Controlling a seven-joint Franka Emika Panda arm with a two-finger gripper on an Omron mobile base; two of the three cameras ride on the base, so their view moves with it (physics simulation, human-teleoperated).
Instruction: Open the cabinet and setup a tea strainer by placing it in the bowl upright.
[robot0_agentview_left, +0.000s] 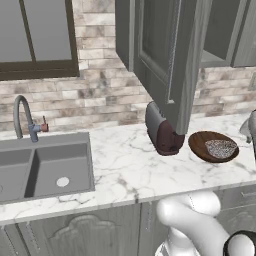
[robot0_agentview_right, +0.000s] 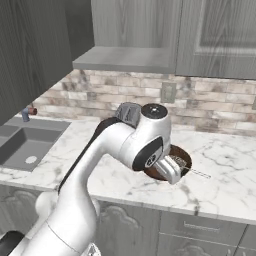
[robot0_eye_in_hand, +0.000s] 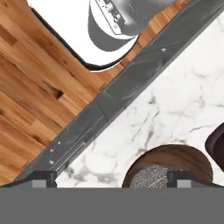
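The tea strainer (robot0_agentview_left: 220, 148) sits inside the bowl (robot0_agentview_left: 200, 145), which rests on the marble counter (robot0_agentview_left: 125, 165) toward its front edge, just beside the toaster (robot0_agentview_left: 162, 131) on the side away from the sink (robot0_agentview_left: 45, 167). The cabinet (robot0_agentview_left: 167, 55) above stands open, its door swung out over the toaster.

The left base view gives the clearest look at the bowl: the speckled mesh fills much of its hollow, though whether the strainer stands upright or leans cannot be told. That view also takes in the faucet (robot0_agentview_left: 25, 120) and the window (robot0_agentview_left: 37, 37) above the sink. From the right base view the arm's wrist covers most of the bowl (robot0_agentview_right: 184, 156), leaving a brown rim and a bit of mesh (robot0_agentview_right: 178, 161) with a thin handle reaching out over the counter (robot0_agentview_right: 220, 170). It shows the open cabinet's inside floor and a wall outlet (robot0_agentview_right: 168, 92).

The hand view looks down over the counter's front edge (robot0_eye_in_hand: 175, 109), onto the wooden floor (robot0_eye_in_hand: 30, 87) below. The gripper (robot0_eye_in_hand: 112, 179) stands wide, holding nothing, its two tips far apart at the bottom, with the bowl (robot0_eye_in_hand: 175, 159) and strainer (robot0_eye_in_hand: 151, 177) cut off between them. A dark shape at the right edge is too clipped to name.
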